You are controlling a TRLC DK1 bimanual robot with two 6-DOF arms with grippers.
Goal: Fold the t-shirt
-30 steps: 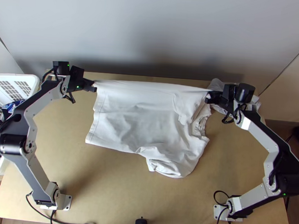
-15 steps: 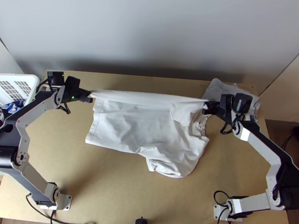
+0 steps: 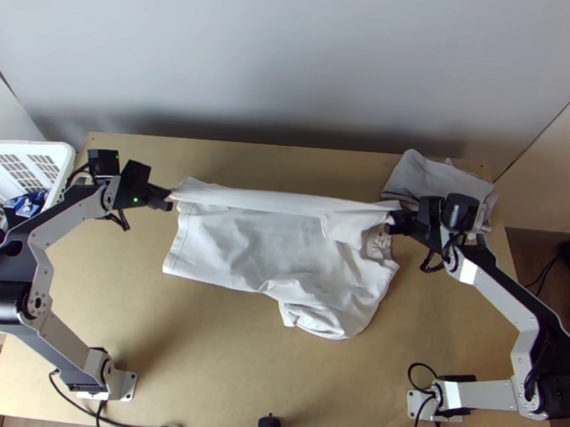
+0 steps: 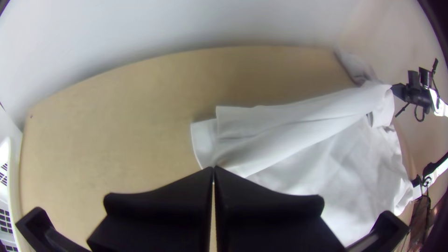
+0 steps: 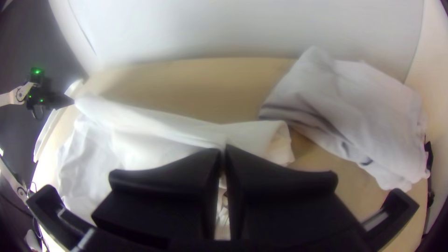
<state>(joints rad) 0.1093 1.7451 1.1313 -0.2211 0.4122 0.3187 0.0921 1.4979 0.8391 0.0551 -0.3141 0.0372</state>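
1. The t-shirt point(image 3: 270, 251) lies across the middle of the desk point(image 3: 235, 366), its near part bunched point(image 3: 324, 318), its middle spread with soft creases, and its far part drawn up into a band between the grippers. This looks like an early fold, the far side being brought over the body.
2. The left gripper point(image 3: 170, 194) has its fingers closed on one end of that band; the right gripper point(image 3: 394, 219) has its fingers closed on the other, beside the neckline point(image 3: 378, 243).
3. The next move calls for bringing both ends nearer together, laying the band flat on the body, then letting go (the bunched near part probably wants straightening afterwards).
4. Against the earliest frame, the near bunch lies as it did, while both grippers have come towards the desk's near side, carrying the band with them. A flap point(image 3: 195, 184) now pokes out beyond the band by the left gripper, and more of the greyish folded cloth point(image 3: 440, 177) at the far right is uncovered.
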